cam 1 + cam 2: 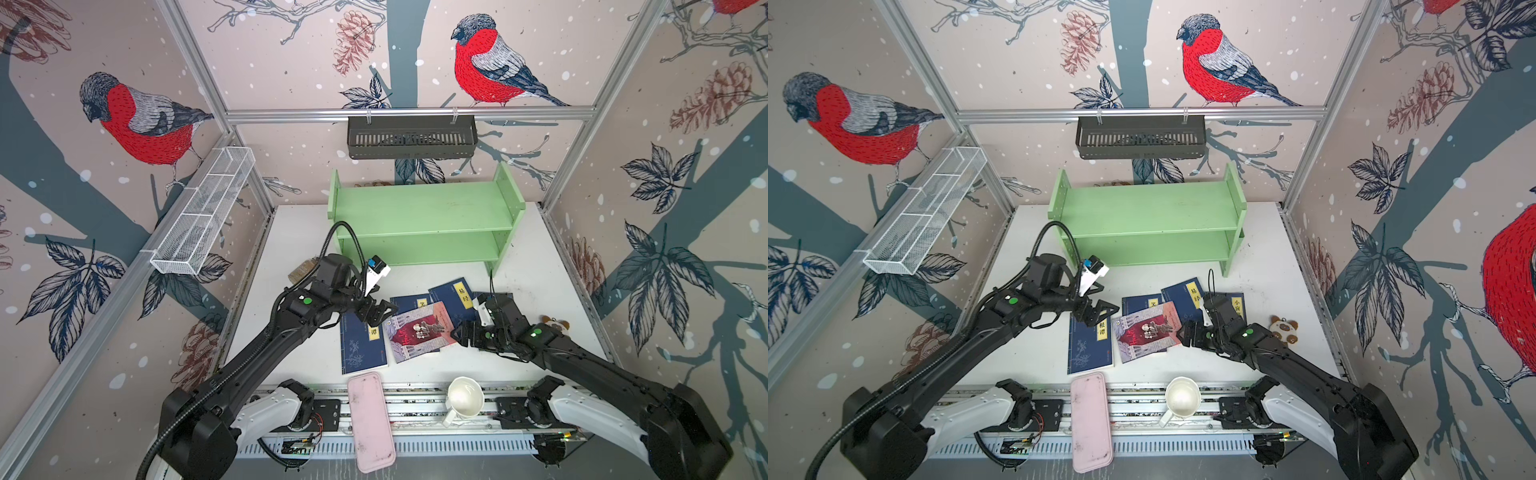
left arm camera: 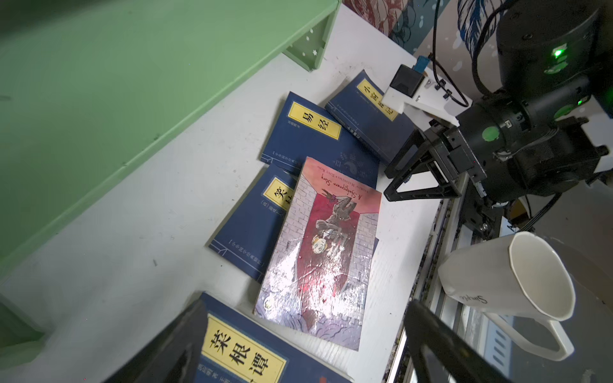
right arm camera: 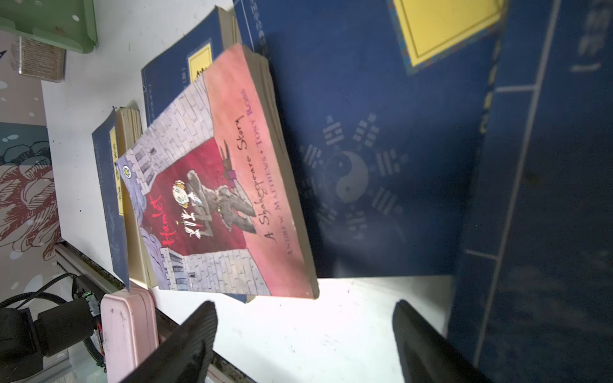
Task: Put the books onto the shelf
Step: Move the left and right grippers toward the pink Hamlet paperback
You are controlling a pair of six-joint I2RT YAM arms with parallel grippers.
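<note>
- Across the white table (image 1: 536, 270): a bare strip between the scattered books and the back, with walls close on both flanks
- At the back: the light green shelf (image 1: 424, 208), both tiers bare, open front toward the arms, straight beyond the books
- Mid-table: all five books lying flat, none shelved, the four navy ones fanned out beneath the fifth
- At the front edge: the pink case (image 1: 370, 419), partly over the rail and off any path to the shelf
- On top of the pile, between the two grippers: the red-and-grey illustrated book (image 1: 417, 332), long axis across the table and a little askew, title end toward the left arm
- Over the label end of the leftmost navy book (image 1: 363, 349): the left gripper (image 1: 376, 318), fingers spread, nothing between them, well clear of the book
- Low at the table: the right gripper (image 1: 459, 334), also spread and empty, only bare tabletop between its fingers and the illustrated book's corner just ahead; probably the better placed arm for that book, though with little thin edge to pinch
- Under the right wrist: the rightmost navy book (image 1: 1236, 302), mostly hidden
- On the front rail: the white mug (image 1: 464, 397), clear of the books
</note>
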